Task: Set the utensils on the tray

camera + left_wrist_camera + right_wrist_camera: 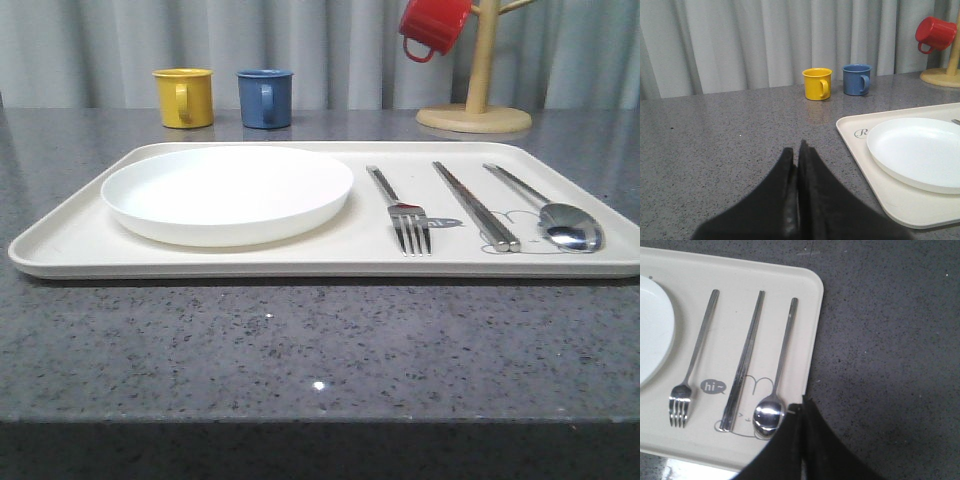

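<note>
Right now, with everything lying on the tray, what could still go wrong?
1. The right arm's closed fingers are well clear of the spoon bowl; a careless return might nudge it against the chopsticks.
2. The spoon lies close to the tray rim on the right, so a push could send it over.
3. The tray sits toward the table's front edge; bumping it may slide it forward.

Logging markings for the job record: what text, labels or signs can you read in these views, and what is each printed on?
"hi~": in a grey speech bubble printed on the tray, between the fork and the chopsticks.
"R": a single script letter in a small oval at the tray's corner in the left wrist view.
No readable markings on the mugs or utensils.
</note>
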You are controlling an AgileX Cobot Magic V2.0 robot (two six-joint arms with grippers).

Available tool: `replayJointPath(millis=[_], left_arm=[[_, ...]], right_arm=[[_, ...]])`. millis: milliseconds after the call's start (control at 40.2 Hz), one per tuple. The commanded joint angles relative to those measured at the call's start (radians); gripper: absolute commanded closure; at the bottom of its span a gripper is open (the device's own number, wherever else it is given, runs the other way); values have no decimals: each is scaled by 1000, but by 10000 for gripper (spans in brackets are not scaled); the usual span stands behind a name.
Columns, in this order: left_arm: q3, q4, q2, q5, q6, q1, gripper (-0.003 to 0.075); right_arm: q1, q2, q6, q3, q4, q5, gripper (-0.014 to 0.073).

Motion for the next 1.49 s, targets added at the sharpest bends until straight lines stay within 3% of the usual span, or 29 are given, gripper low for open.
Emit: replayJointPath(millis=[0,174,324,498,1468], left_arm=[[-28,-11,13,-85,-8,0,738],[-28,-11,13,-85,-8,0,738],[-28,-11,13,-85,-8,0,738],[-28,-11,13,-85,-8,0,738],[7,-6,-13,-85,-8,14,738]], right_arm=[[-1,-169,-24,176,-29,-250,662],[-1,-470,-24,515,-46,-486,662],[-2,-646,-24,663,-51,-518,662],[-2,-714,-24,679,-52,-516,662],[-2,-714,-24,679,-52,-510,662]])
